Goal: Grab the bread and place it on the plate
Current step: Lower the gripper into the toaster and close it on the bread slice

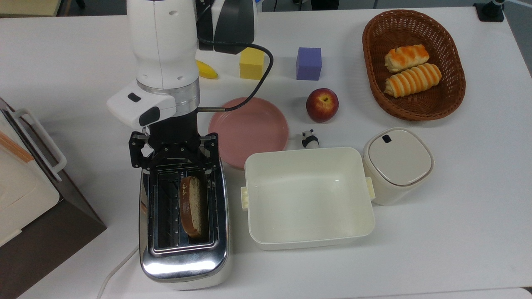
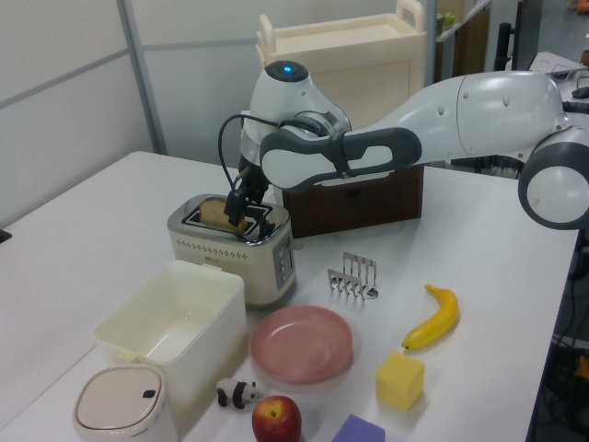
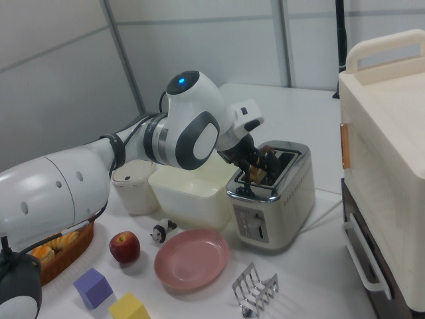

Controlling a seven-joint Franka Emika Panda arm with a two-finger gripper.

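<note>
My gripper [image 1: 173, 160] hangs w/ jaws spread wide over the toaster's [image 1: 184, 265] near end. Bread [image 1: 192, 205] stands upright in the top view's right slot, untouched. Pink plate [image 1: 253, 126] sits just beside the toaster.

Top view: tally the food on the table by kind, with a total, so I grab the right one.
Bread slice: 1, the bread standing in the toaster
Striped rolls: 2, one roll and another roll in the basket
Apple: 1, the apple
Banana: 1, the banana
Total: 5
</note>
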